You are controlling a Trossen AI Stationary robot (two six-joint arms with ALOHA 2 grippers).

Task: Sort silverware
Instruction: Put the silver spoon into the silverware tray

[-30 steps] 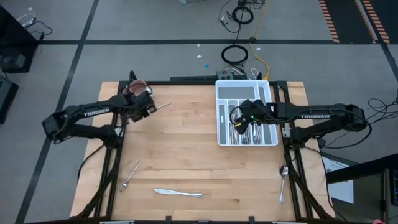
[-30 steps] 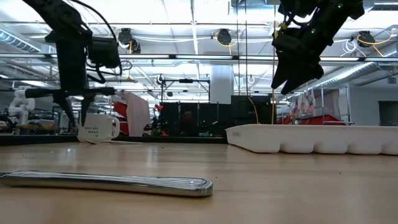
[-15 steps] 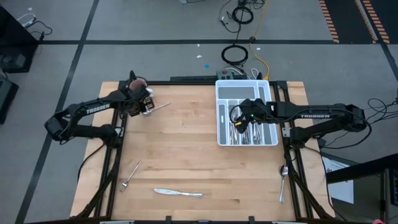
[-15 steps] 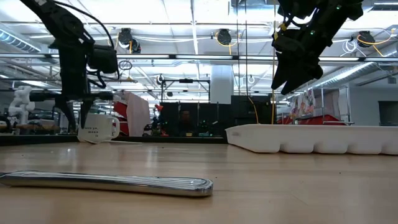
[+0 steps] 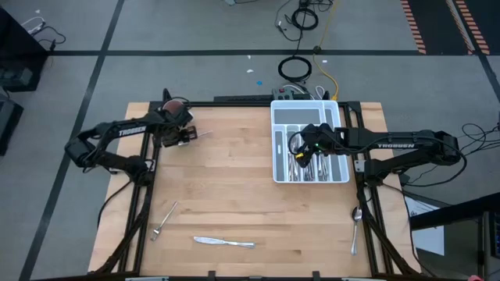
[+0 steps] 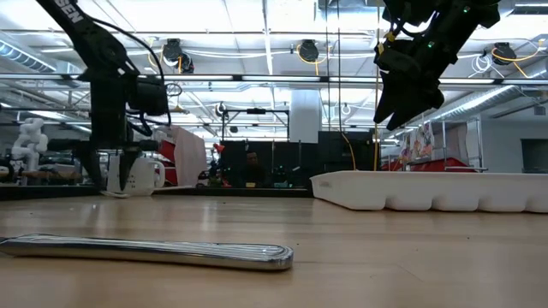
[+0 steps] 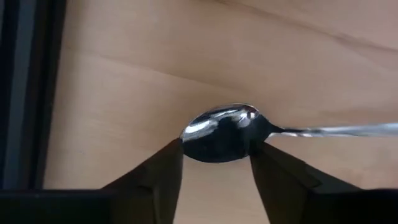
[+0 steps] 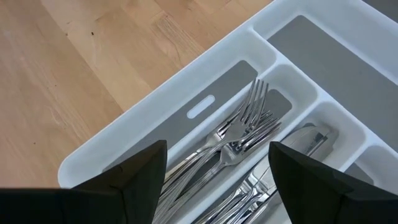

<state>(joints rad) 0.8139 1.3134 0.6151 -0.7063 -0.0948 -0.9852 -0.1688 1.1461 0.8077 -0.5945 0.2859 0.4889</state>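
In the upper left of the high view, the left gripper [image 5: 186,134] is hanging over the far left corner of the table [image 5: 234,203], beside the mug [image 5: 173,108]. Its fingers [image 7: 160,177] are standing part open on either side of a spoon [image 7: 227,132]; whether they are pressing on the bowl cannot be told. The spoon's handle is pointing away toward the table's middle.

At centre right, the right gripper [image 5: 301,153] is hovering wide open over the white tray [image 5: 280,109], holding nothing. Below its fingers [image 8: 140,174], forks [image 8: 239,137] are lying bundled in one long compartment.

Along the bottom of the high view, a fork [image 5: 163,220], a knife [image 5: 224,242] and a second spoon [image 5: 355,226] are lying loose, well apart.
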